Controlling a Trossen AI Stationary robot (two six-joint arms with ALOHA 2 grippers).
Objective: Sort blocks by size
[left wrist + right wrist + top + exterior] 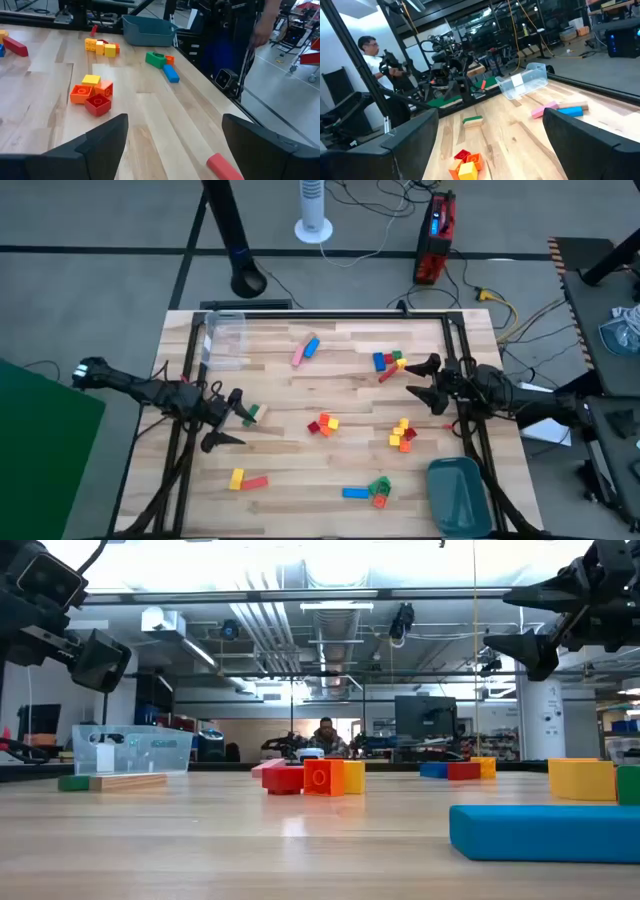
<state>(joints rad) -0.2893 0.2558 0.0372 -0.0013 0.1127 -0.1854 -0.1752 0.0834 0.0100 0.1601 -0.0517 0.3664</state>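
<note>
The blocks lie scattered on the wooden table (280, 380). A pink and a blue bar (305, 350) lie at the far middle, and a blue, yellow, green and red group (388, 362) at the far right. A red, orange and yellow cluster (322, 424) sits mid-table, with another cluster (402, 435) to its right. My left gripper (230, 420) hovers open at the left, beside a green-and-wood block (252, 413). My right gripper (418, 378) hovers open at the right, next to the far-right group. Both hang well above the table in the low view.
A clear plastic box (225, 340) stands at the far left corner, and a grey-blue tray (458, 495) at the near right corner. Near the front edge lie a yellow and a red block (245, 479) and a blue bar with green and orange pieces (365, 490). A person (370, 55) stands beyond the table.
</note>
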